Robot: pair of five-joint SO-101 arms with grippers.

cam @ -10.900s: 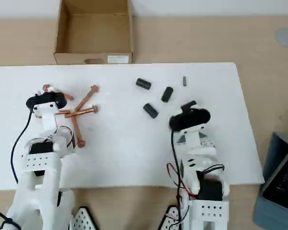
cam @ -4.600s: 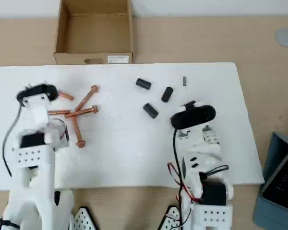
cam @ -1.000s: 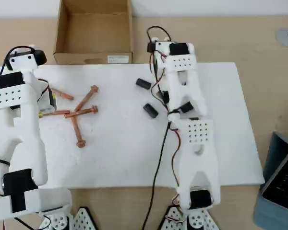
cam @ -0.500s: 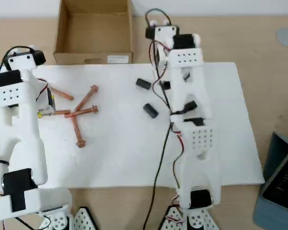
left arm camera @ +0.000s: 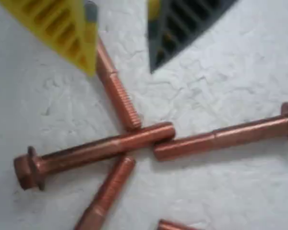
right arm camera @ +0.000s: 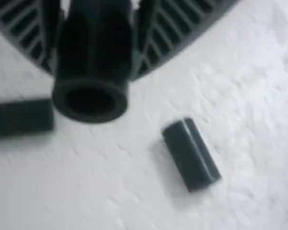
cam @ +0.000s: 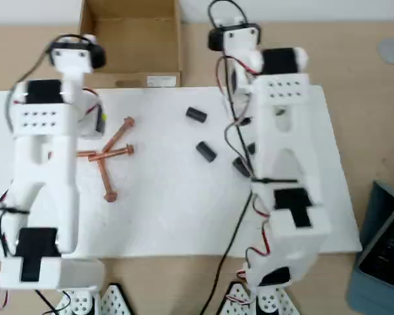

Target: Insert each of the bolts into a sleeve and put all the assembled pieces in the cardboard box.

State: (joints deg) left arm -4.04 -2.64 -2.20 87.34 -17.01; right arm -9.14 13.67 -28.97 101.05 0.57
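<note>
Nearest me, the white mat [cam: 171, 216] on the bench [cam: 361, 59] carries all the loose parts. On its left side the copper bolts [cam: 108, 156] lie crossed in a small heap, all bare and none in a sleeve. The left gripper [left arm camera: 121, 64] hangs just above them, its yellow and black fingers apart with nothing between them. One long bolt [left arm camera: 98, 151] lies right under it, head plainly showing. Toward the middle of the mat lies a black sleeve [cam: 205, 151], with another sleeve [cam: 196, 115] a little beyond it. The right gripper [right arm camera: 93, 43] is clamped on a third sleeve [right arm camera: 89, 93], which seems raised clear of the mat with its open bore showing. Farthest off, past the mat's far edge, the cardboard box [cam: 128, 80] holds nothing. By my reckoning the job has barely started. One sleeve is in hand, but no bolt is lifted, no pair is joined, and every piece is yet to go in the box.
</note>
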